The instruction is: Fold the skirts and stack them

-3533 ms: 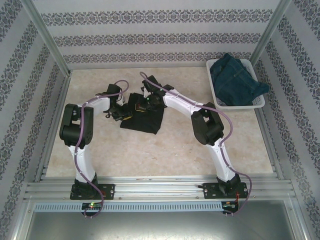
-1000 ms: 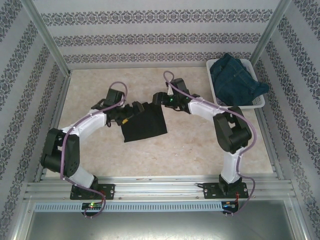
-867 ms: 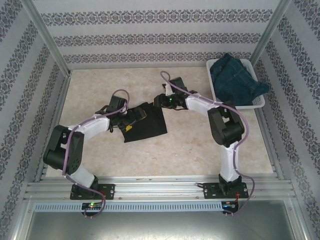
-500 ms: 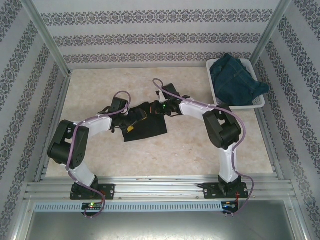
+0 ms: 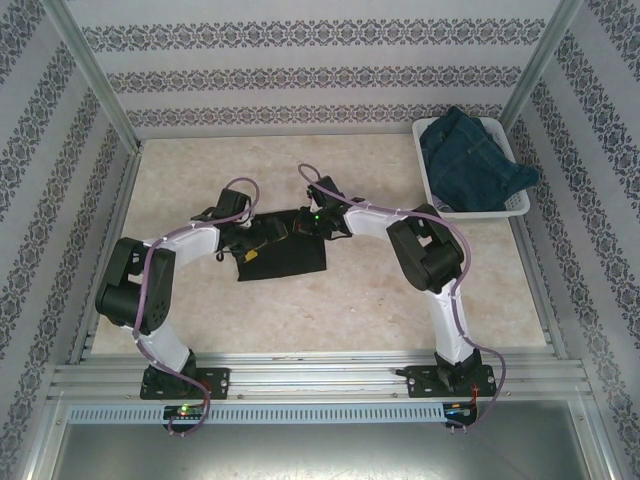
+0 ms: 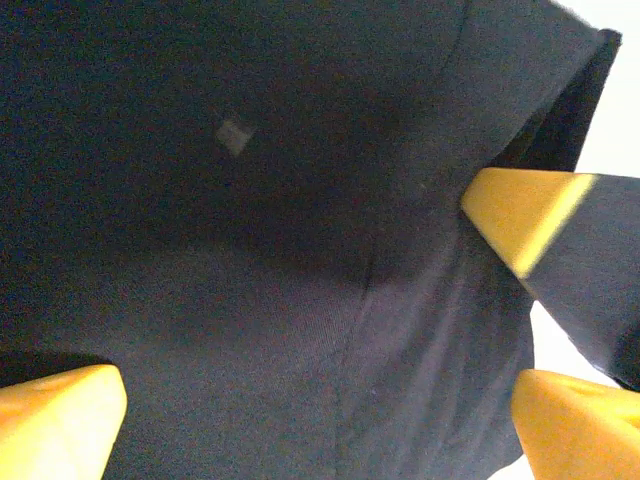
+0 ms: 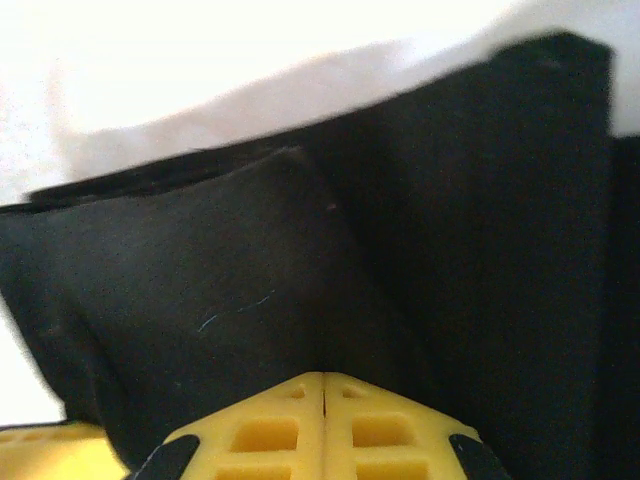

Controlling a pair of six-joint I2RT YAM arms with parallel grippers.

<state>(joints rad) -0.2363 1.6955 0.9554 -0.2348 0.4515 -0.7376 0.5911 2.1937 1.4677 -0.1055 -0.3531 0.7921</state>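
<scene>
The black skirt (image 5: 290, 258) lies folded in the middle of the table. It fills the left wrist view as dark cloth (image 6: 250, 250) and shows creased in the right wrist view (image 7: 200, 290). My left gripper (image 5: 262, 242) is open and low over the skirt's left part, with one yellow fingertip (image 6: 55, 420) at each lower corner of its own view. My right gripper (image 5: 297, 224) is at the skirt's far edge, its fingers (image 7: 290, 420) shut together where a crease of the cloth runs into them. A dark blue denim skirt (image 5: 470, 160) lies heaped in the basket.
The white lattice basket (image 5: 480, 212) stands at the back right corner of the table. Patterned walls and metal frame posts enclose the table on three sides. Both arms reach inward and meet over the skirt.
The right gripper has moved left onto the skirt's far edge and shut. The left arm has drawn in slightly, gripper still open. The skirt looks shifted left.
</scene>
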